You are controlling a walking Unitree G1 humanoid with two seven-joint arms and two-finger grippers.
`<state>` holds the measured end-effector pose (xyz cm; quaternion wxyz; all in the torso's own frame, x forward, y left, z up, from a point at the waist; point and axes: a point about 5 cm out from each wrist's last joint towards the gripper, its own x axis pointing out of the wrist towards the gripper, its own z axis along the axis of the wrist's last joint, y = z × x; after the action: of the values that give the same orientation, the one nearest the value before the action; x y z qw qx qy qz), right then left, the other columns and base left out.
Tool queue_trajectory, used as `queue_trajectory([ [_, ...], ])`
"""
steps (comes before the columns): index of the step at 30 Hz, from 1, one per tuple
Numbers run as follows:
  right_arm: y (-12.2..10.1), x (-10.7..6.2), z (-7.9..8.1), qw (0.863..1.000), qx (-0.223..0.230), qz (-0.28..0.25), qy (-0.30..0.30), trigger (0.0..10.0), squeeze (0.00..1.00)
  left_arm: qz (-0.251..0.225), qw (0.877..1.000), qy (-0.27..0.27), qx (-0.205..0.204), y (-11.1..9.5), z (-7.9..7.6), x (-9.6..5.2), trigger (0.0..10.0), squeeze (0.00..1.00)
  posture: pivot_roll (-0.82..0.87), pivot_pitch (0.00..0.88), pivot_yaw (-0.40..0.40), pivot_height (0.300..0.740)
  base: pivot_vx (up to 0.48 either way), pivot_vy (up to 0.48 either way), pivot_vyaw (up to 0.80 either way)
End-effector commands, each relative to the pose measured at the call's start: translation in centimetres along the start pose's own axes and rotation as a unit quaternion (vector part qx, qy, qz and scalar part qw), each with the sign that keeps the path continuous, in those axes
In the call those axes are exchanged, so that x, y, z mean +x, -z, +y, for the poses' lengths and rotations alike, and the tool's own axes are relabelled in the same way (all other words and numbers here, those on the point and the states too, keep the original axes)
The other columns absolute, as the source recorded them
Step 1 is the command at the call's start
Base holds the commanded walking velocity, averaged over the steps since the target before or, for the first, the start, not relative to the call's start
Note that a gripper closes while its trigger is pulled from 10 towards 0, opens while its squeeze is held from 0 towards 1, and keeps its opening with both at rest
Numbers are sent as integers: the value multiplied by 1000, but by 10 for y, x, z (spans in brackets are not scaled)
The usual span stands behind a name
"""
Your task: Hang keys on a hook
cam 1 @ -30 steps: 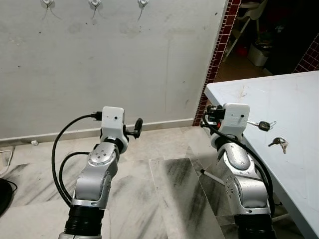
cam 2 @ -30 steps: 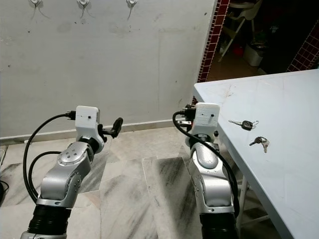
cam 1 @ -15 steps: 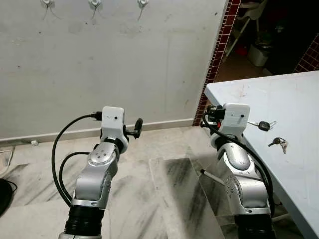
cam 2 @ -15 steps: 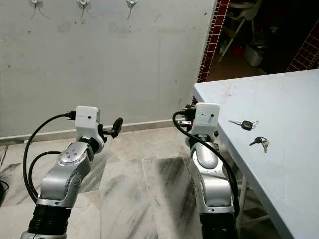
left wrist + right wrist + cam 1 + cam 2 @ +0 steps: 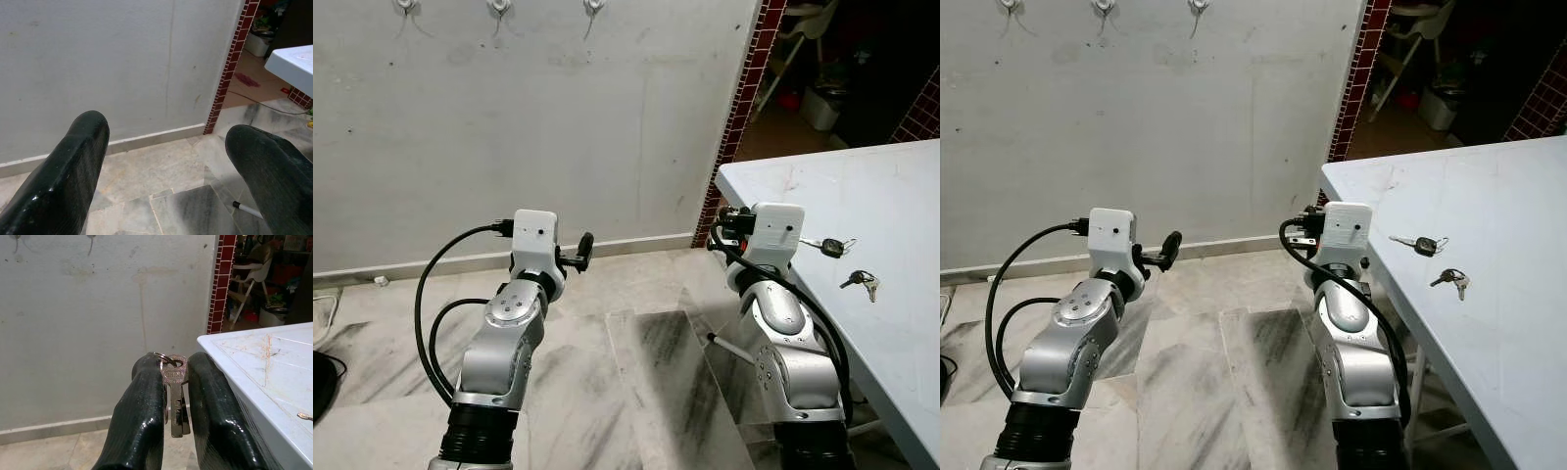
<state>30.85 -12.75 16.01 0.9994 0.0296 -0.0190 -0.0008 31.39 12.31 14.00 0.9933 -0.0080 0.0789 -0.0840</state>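
Nothing has moved since the earlier frames — both arms hold the same raised pose before the grey wall. Right gripper is clamped on a small bunch of keys, pinched between its 2 black fingers and hanging down beside the white table. Left gripper has its fingers spread wide apart, holding nothing. 3 hooks sit high on the wall, well apart from the keys — 2 other key sets lie on the table.
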Motion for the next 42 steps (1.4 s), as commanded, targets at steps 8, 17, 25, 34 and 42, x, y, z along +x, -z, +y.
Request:
queue_trajectory([
  [8,1,-1,0,1000,-3,0,0,10000,0,3,1000,6,2,-1,-2,1,10000,0,169,0,-30,740,0,0,0],
  [17,-11,14,-7,999,-22,-28,-9,10000,0,-46,998,34,3,-24,-21,27,10000,0,139,0,-34,740,0,0,0],
  [25,-12,17,-9,999,-26,-26,-9,10000,0,-50,998,23,-5,-25,-19,33,10000,0,120,0,-49,740,0,0,0],
  [34,-12,14,-16,999,-32,-30,-7,10000,0,-66,997,35,-12,-31,-28,39,10000,0,108,0,-46,740,0,0,0],
  [42,-7,7,-11,1000,-20,-22,-8,10000,0,-78,996,39,-28,-31,-23,35,10000,0,119,0,-52,740,98,0,0],
])
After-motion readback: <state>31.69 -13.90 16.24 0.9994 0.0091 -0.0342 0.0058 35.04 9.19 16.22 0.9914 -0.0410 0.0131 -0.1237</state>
